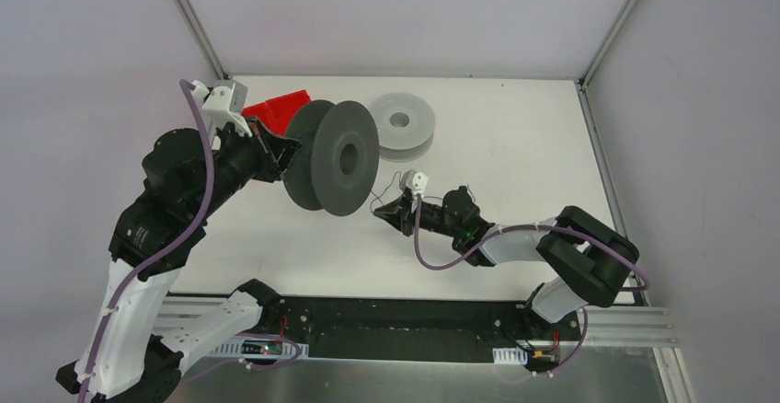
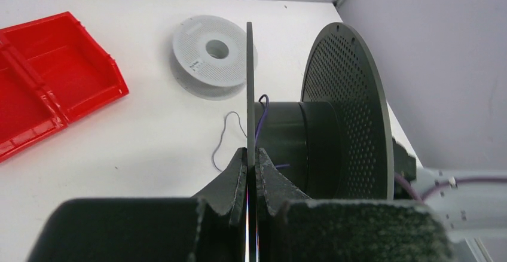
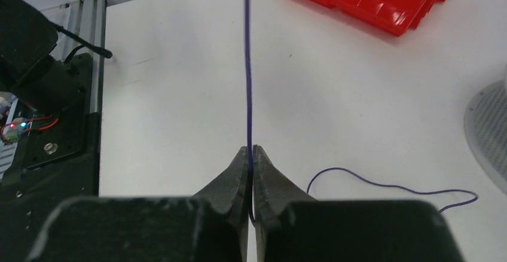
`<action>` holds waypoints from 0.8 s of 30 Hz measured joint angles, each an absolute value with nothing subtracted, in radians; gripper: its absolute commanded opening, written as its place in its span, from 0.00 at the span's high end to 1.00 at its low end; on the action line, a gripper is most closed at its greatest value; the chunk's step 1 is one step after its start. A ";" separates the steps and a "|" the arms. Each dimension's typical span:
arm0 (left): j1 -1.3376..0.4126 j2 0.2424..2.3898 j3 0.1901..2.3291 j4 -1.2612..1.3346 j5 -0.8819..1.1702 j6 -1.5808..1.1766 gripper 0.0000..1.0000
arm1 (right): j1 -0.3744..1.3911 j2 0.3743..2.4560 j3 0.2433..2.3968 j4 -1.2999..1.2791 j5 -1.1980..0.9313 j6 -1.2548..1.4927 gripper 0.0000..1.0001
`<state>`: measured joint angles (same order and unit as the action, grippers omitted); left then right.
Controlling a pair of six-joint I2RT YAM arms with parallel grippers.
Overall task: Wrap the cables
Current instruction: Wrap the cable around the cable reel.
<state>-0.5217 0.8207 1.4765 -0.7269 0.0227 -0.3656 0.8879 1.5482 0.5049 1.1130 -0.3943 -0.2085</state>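
My left gripper (image 2: 251, 154) is clamping the thin near flange of the dark spool (image 2: 344, 112), holding it on edge. My right gripper (image 3: 251, 152) is pinching the cable (image 3: 247, 64), fingers pressed together on it. The thread is running straight and taut away from my fingertips, and a loose tail is curling on the white table (image 1: 515, 145) beside me. Bare table is lying between my right arm and the right wall. The light grey spool (image 1: 402, 125) is lying flat near the far edge. The red bin (image 2: 54, 76) is sitting far left, its compartments showing bare red floor.
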 measured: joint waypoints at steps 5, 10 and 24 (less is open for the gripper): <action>-0.522 0.845 1.411 -0.634 -0.064 -0.406 1.00 | 0.995 1.502 0.448 1.056 -0.278 -0.231 1.00; -0.522 0.878 1.343 -0.567 -0.118 -0.404 1.00 | 1.086 1.325 0.473 0.828 -0.133 -0.255 1.00; -0.525 0.900 1.129 -0.490 -0.199 -0.218 1.00 | 1.163 1.263 0.866 0.228 0.046 -0.233 1.00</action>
<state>-0.5255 0.9005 1.1290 -0.4896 -0.1989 -0.2180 1.1629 1.2629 0.8661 0.2279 0.0463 -0.2329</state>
